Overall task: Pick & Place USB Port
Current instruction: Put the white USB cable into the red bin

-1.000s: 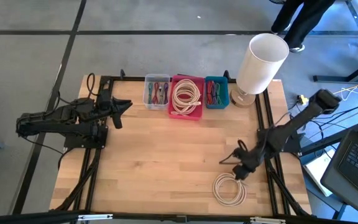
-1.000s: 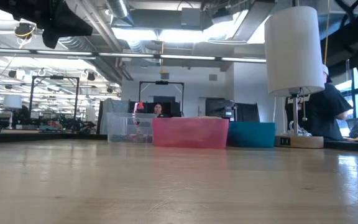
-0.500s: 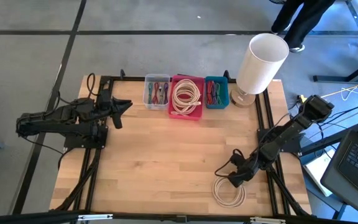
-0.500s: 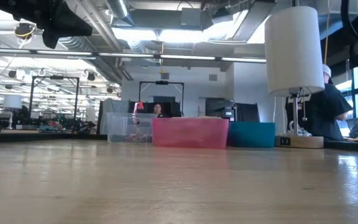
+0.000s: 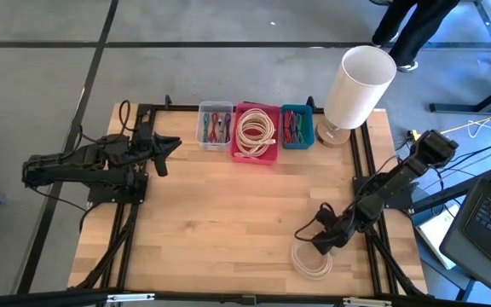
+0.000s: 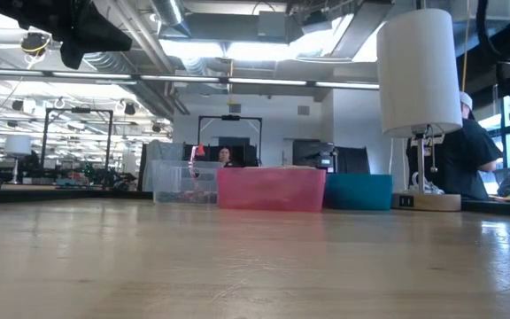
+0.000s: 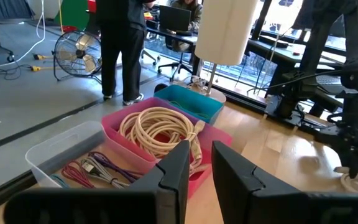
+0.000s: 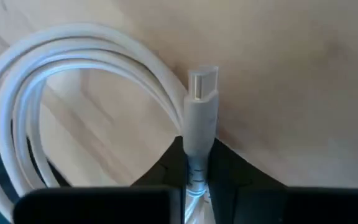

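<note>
Near the table's front edge, right gripper — clamping white cable (coiled)

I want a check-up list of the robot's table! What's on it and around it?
Surface: wooden table, bare in the middle.
Job's things: white USB cable coiled near the front right edge.
Clutter: clear bin, pink bin and teal bin holding cables; white lamp at the back right.
Grippers: right gripper shut on the cable's plug; left gripper waits by the table's left side, slightly open.
Cables: loose wires right of the table.
Surroundings: a person beyond the back edge.
</note>
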{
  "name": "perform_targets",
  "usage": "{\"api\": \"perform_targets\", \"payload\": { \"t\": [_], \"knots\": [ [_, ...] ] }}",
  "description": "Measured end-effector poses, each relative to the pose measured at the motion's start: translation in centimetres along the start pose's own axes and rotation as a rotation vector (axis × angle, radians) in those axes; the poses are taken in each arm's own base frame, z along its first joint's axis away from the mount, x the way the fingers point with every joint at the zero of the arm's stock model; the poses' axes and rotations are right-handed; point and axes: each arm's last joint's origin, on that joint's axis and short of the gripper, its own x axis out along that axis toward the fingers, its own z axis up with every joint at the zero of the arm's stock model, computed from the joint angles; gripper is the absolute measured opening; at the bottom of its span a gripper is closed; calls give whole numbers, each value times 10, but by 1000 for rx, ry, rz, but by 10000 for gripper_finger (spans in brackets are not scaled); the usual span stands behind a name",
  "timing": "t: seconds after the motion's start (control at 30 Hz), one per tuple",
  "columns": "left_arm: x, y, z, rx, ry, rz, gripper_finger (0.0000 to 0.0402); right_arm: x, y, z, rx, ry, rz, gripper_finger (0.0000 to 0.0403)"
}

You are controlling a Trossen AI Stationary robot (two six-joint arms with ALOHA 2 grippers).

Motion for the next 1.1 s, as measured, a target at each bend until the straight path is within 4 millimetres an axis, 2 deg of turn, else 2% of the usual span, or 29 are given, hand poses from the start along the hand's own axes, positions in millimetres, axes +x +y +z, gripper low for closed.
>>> {"api": "perform_targets", "payload": {
  "t": [0.17,0.23,0.33,0.53,0.67,0.77,0.87,0.93,1.1],
  "knots": [
    [0,0,0,0,0,0,61,-14,15,7,0,-111,56,36],
    [0,0,0,0,0,0,61,-29,34,13,-23,-174,137,36],
    [0,0,0,0,0,0,61,-55,52,31,-118,-354,145,36],
    [0,0,0,0,0,0,61,-137,95,90,-365,-771,129,36],
    [0,0,0,0,0,0,61,-209,117,136,-549,-1028,50,36],
    [0,0,0,0,0,0,61,-255,122,174,-654,-1139,-45,36],
    [0,0,0,0,0,0,61,-285,117,217,-692,-1137,-91,36],
    [0,0,0,0,0,0,61,-292,109,250,-684,-1047,-93,36],
    [0,0,0,0,0,0,61,-263,87,329,-647,-701,-41,36]
  ]
}}
